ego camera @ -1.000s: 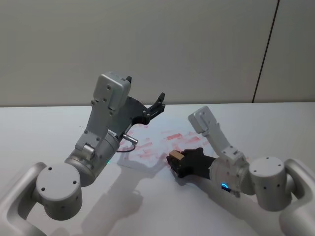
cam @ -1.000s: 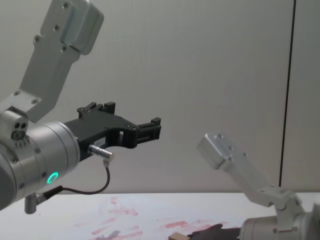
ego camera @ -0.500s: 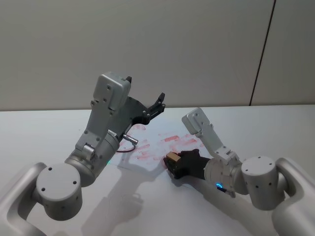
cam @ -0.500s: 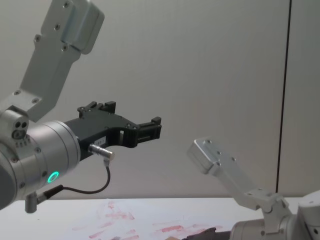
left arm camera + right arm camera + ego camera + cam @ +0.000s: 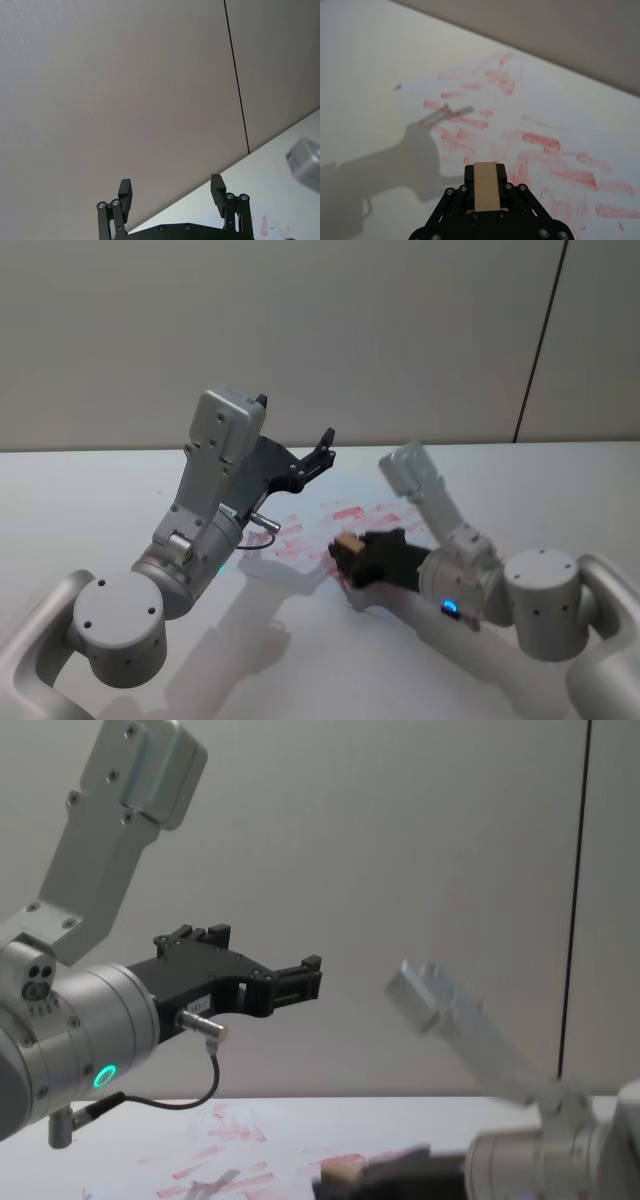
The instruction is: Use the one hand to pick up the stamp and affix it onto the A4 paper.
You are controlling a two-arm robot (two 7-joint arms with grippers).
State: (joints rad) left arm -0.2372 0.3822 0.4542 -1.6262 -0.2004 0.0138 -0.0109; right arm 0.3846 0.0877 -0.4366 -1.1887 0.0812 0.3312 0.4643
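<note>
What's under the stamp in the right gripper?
The red-marked paper lies under the stamp held by the right gripper. Its underside and the spot directly below are hidden. The left gripper hangs open above.

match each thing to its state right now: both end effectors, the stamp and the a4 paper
Things:
1. left end effector
2. right end effector
3. stamp
4. A4 paper

States:
a. lying flat, smeared with red marks
b. raised in the air, fingers apart, holding nothing
c. tan block pinched between two black fingers
d. down low over the sheet, shut on a block

Pairs: 1-b, 2-d, 3-c, 4-a
</note>
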